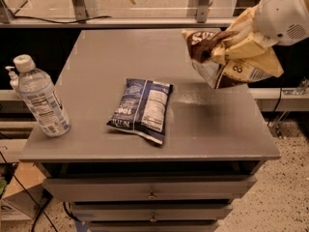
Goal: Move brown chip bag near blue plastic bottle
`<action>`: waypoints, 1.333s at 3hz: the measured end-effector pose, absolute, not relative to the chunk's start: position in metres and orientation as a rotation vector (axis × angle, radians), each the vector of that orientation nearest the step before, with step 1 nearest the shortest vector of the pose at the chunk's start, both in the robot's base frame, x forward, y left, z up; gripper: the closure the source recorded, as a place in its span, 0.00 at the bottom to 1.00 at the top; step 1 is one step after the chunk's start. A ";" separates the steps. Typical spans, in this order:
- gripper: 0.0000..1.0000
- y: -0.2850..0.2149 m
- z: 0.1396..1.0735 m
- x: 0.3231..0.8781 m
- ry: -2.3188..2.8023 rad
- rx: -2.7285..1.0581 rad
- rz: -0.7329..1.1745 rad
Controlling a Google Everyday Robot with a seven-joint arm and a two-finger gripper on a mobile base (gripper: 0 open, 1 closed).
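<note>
My gripper [236, 45] is at the upper right, shut on the brown chip bag [219, 62], which hangs crumpled in the air above the right part of the grey cabinet top [203, 124]. The bag shows a dark brown panel with white lettering, pale tan edges and a white back. The blue plastic bottle [41, 98], clear with a white cap and a blue-and-white label, stands upright at the left front corner of the top, far from the bag.
A dark blue chip bag [144, 109] lies flat in the middle of the top, between bottle and gripper. A small pump dispenser [13, 79] stands behind the bottle. Drawers [149, 190] are below the front edge. A metal frame [145, 4] runs behind.
</note>
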State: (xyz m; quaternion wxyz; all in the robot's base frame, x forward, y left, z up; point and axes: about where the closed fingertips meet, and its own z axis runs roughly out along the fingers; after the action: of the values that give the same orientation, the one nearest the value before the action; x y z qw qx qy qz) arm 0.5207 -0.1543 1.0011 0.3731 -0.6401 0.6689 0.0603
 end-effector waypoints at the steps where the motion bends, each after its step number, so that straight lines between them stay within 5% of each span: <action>1: 1.00 -0.148 0.995 0.519 1.723 -1.681 0.174; 4: 1.00 -0.006 1.043 0.538 1.224 -1.862 0.194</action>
State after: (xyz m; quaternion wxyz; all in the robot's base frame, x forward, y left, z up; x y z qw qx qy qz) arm 0.5382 -0.0062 1.0434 0.4373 -0.7487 0.4921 0.0781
